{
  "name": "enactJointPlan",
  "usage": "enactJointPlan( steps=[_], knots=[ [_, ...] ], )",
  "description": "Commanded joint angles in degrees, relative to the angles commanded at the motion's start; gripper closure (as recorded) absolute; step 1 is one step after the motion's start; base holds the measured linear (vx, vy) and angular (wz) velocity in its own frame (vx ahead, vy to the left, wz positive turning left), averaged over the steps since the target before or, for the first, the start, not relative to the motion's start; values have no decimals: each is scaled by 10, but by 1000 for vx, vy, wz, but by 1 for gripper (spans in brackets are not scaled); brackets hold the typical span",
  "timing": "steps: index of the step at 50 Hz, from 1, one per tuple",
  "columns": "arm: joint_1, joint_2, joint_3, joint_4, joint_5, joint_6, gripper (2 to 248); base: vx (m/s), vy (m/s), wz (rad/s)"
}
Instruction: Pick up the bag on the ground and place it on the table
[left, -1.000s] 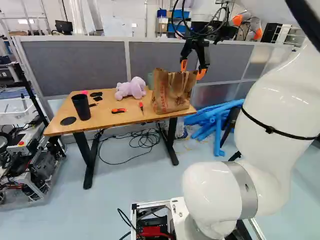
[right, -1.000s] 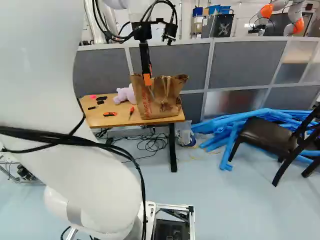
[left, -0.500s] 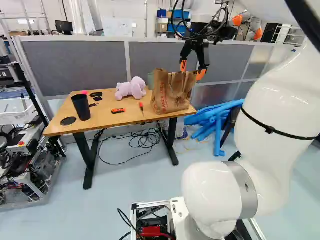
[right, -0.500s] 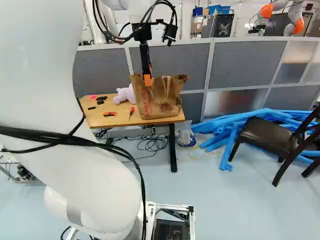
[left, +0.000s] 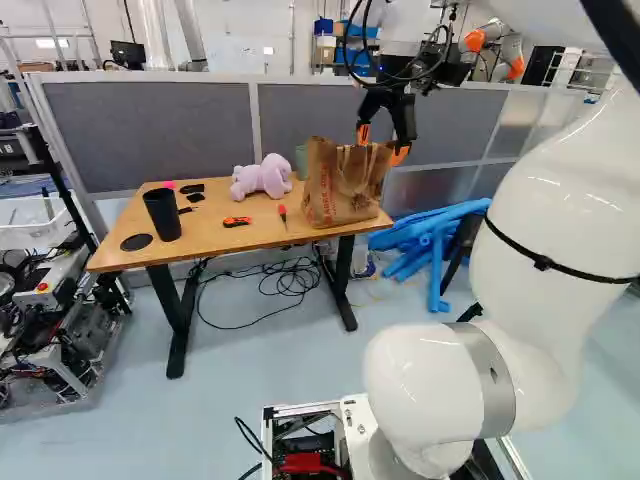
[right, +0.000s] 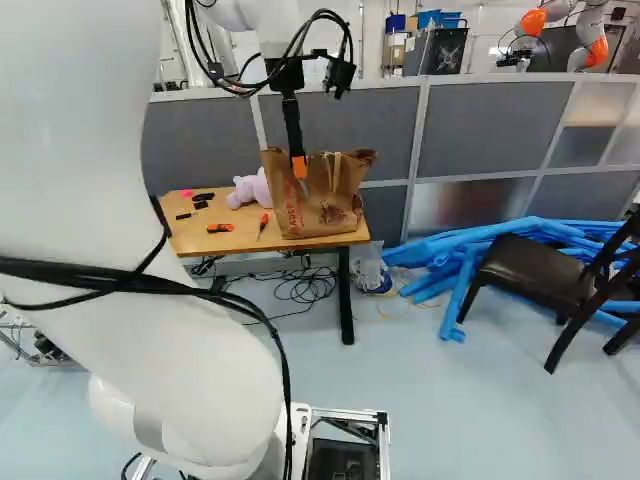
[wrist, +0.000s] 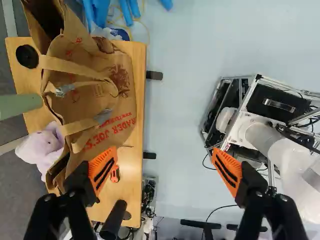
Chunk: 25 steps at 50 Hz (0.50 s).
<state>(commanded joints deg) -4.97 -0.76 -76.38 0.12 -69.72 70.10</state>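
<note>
Bag (left: 345, 195) stands unmoved on the table (left: 200, 242) while the gripper (wrist: 164, 162), spread wide and gripping nothing, shifts slightly, higher than the table, so placement looks done

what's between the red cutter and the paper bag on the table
A slim red-handled tool lies between the cutter and the paper bag; both base views show it.

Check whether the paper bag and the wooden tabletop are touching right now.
Touching. The left base view shows the paper bag standing on the wooden tabletop, its bottom edge meeting the wood with no gap visible beneath.
</note>
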Motion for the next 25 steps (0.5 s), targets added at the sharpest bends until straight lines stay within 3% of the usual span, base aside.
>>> enactJointPlan(
  steps=[25],
  knots=[
    [4,13,56,0,94,-55,3,0,0,0]
  ],
)
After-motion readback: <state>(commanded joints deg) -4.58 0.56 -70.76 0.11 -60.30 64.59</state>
